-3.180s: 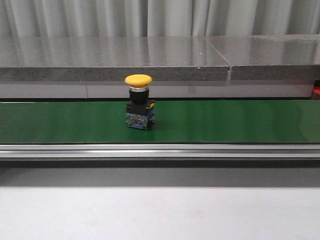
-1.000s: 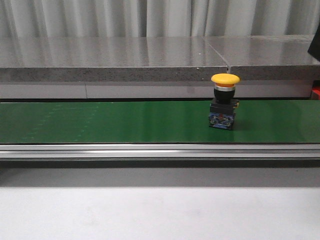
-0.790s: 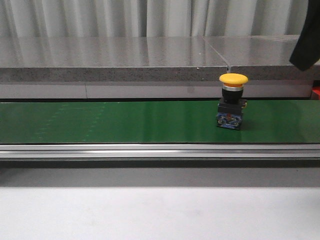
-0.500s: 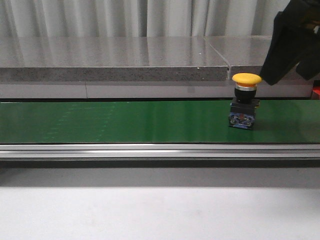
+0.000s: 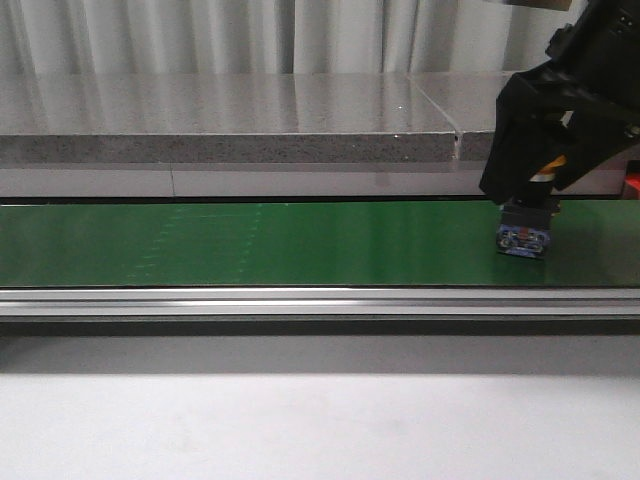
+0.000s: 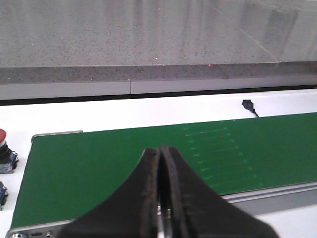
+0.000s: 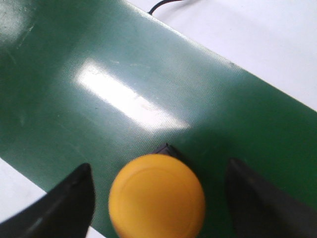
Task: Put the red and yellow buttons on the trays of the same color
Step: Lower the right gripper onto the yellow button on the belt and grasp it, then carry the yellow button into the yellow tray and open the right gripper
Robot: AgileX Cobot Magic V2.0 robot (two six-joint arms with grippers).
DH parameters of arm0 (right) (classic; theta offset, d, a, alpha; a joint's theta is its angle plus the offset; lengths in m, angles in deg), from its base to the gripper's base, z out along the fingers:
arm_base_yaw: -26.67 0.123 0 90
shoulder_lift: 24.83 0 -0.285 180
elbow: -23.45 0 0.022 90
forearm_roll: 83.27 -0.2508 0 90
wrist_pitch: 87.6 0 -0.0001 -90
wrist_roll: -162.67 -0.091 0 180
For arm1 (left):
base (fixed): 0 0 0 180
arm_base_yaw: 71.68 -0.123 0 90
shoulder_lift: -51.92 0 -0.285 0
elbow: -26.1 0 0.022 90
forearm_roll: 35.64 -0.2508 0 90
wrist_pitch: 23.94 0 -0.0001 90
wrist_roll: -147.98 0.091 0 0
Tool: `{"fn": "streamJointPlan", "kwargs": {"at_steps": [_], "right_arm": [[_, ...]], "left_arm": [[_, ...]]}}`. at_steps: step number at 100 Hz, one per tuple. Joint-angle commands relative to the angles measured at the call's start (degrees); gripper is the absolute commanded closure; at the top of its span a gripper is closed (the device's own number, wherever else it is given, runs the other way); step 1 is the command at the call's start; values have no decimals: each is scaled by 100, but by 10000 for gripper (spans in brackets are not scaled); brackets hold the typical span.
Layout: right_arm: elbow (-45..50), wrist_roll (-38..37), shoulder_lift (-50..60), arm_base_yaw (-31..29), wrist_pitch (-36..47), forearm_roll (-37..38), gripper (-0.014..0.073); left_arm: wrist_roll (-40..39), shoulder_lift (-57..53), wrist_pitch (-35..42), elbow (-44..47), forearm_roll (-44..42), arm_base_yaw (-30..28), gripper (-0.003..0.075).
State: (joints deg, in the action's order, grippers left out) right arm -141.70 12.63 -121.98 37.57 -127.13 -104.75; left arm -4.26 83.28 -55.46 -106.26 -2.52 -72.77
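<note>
A yellow button [image 7: 157,196] with a mushroom cap stands upright on the green belt [image 7: 124,74]. My right gripper [image 7: 158,164] is open, and its two black fingers [image 7: 69,198] stand on either side of the cap without touching it. In the front view the right gripper [image 5: 535,190] covers the cap, and only the button's blue base [image 5: 523,239] shows below it. My left gripper [image 6: 161,154] is shut on nothing above the belt's near edge. A red button [image 6: 3,137] sits off the belt's end. The trays are out of view.
The green belt [image 5: 250,245] runs across the front view with a metal rail [image 5: 300,303] along its near side. Behind it is a grey stone ledge [image 5: 230,120]. A black cable end [image 6: 247,104] lies on the white surface beyond the belt.
The yellow button has travelled to the right along the belt. My right gripper has come down from the upper right and now straddles it.
</note>
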Motion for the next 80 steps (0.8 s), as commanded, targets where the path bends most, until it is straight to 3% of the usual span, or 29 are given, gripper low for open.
{"fn": "streamJointPlan", "kwargs": {"at_steps": [1,10,17,46,60,80], "right_arm": [[-144,57,180,-8,207,-147,273],[-144,38,180,-8,176,-152,459],[-144,-50,180,-20,103,-152,517],[-163,-585,786,-719,-243,-146,518],[-163,-771,1350,-1550,-315,-146,518],[-163,-955,1755,-3192,-430,-146,518]], "left_arm": [[4,35,342,-151,194,26,739],[4,35,342,-151,194,26,739],[4,35,342,-151,194,26,739],[4,35,342,-151,194,26,739],[4,35,342,-151,194,26,739],[4,35,342,-151,194,26,739]]}}
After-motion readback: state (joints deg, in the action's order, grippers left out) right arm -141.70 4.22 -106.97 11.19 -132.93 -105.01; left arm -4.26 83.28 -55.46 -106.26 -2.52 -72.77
